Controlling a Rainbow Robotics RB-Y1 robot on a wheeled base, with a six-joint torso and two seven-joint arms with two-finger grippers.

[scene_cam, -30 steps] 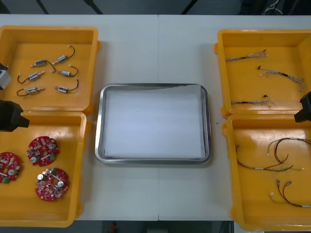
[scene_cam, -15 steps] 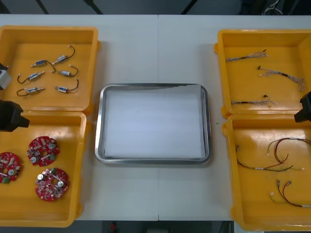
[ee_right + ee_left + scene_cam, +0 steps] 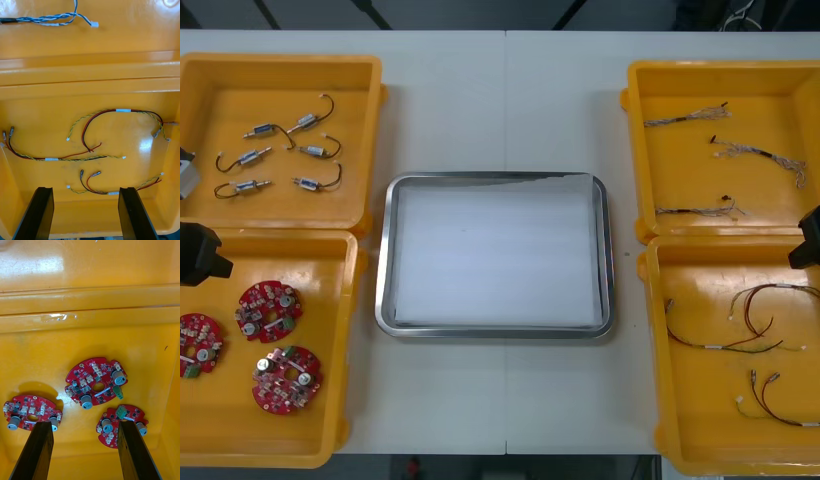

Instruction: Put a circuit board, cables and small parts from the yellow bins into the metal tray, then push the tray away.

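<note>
L gripper (image 3: 85, 425), fingers spread apart, hung over the near-left yellow bin (image 3: 330, 335), just above three round red circuit boards (image 3: 96, 385). R gripper (image 3: 86, 189), likewise spread, hung over red and yellow cables (image 3: 123, 110) in the near-right yellow bin (image 3: 700, 400). The metal tray (image 3: 383, 262) sat btwn the bins, white inside.

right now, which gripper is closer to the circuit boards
Left. The left gripper, open, hangs over the yellow bin holding the circuit boards, close to them. The right gripper, also open, is across the table, over the red and yellow cables.
</note>
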